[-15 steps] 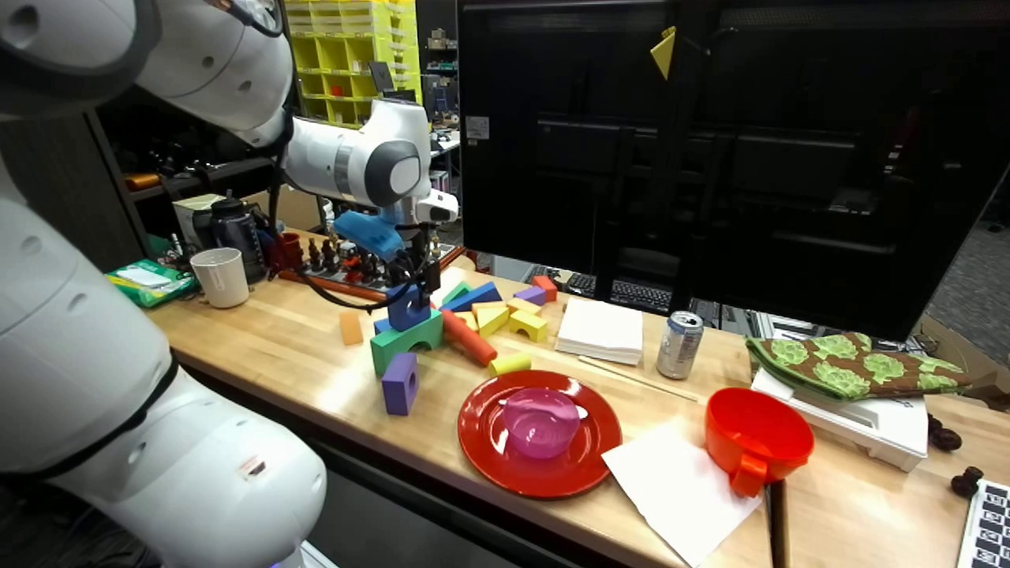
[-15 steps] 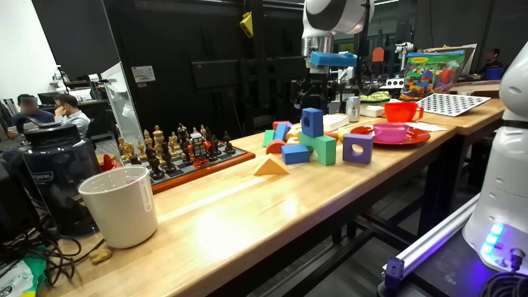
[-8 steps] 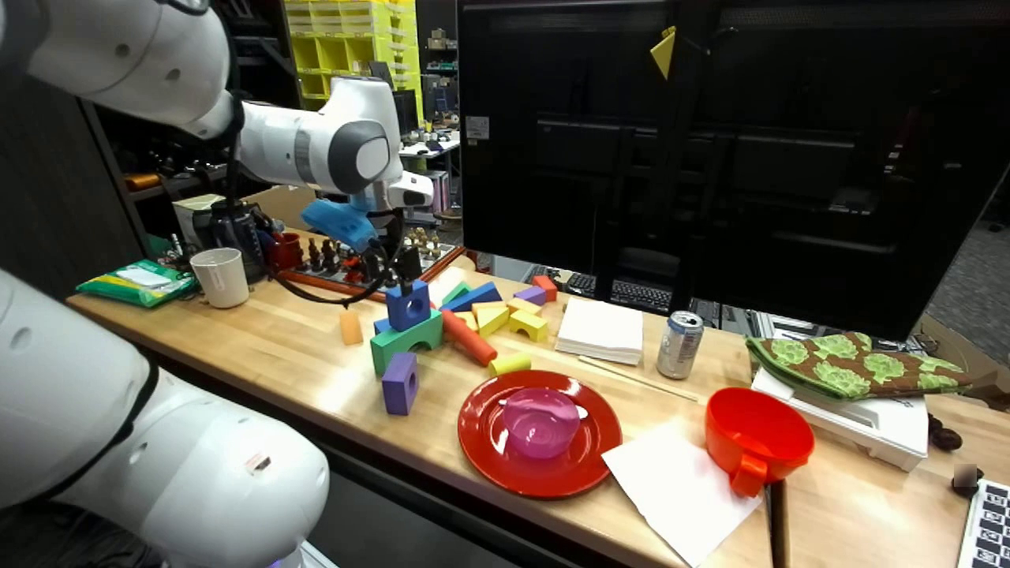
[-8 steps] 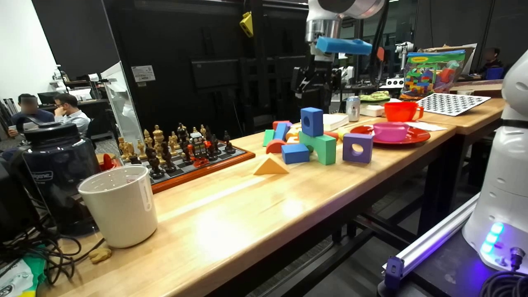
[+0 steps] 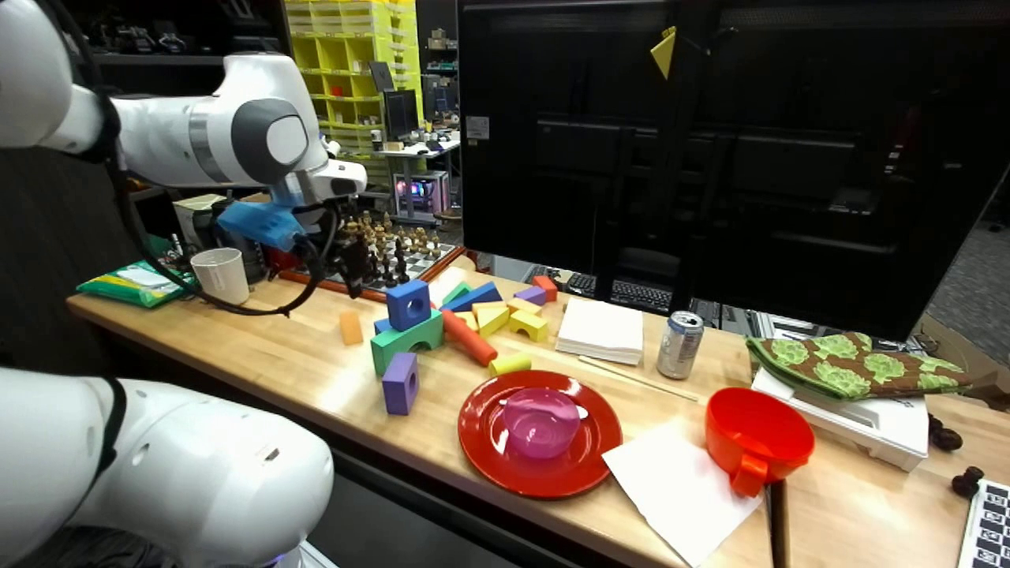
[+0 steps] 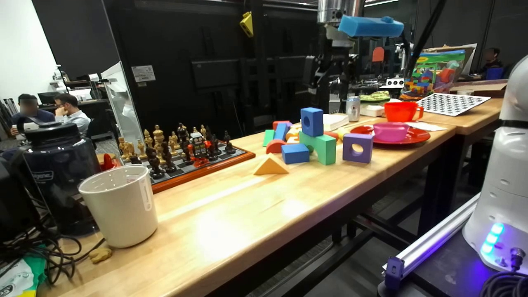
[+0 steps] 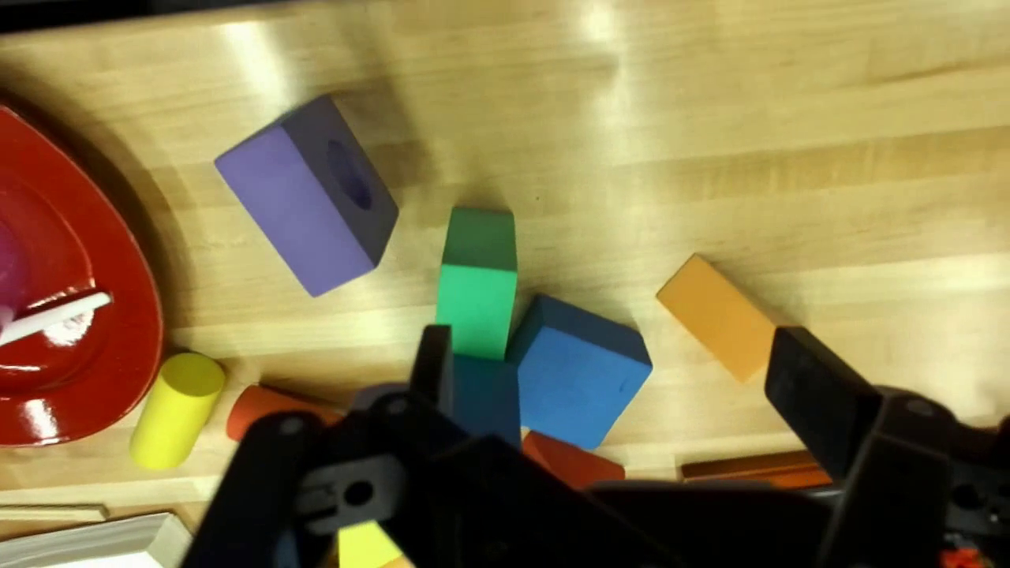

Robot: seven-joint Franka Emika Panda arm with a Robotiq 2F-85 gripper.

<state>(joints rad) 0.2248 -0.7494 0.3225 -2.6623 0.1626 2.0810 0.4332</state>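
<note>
Wrist view: the black two-finger gripper (image 7: 615, 347), looking down on the blocks, is released, its jaws spread wide and grasping nothing. In both exterior views it hangs over the wooden tabletop (image 6: 268, 206), touching none of the blocks. The blue block with a round hole (image 6: 315, 122) rests upon the green arch block (image 6: 324, 147); the purple holed block (image 7: 308, 197) stands just beside them, the orange triangular block (image 6: 271, 166) near. By judgement, the step in hand is a free move away from this stack; any grasp would call for aligning the jaws with one block, then lowering without toppling its neighbours. Containers: the red plate (image 5: 483, 454) bears a translucent pink bowl (image 5: 541, 426) (contents, if any, cannot be made out), with the end of a slim white utensil (image 7: 59, 317) showing beside it. The large red cup (image 5: 757, 426) shows its inner wall. A clear bag (image 6: 441, 57) holds coloured blocks; the cream mug's (image 6: 117, 210) upper inner wall is in view.
</note>
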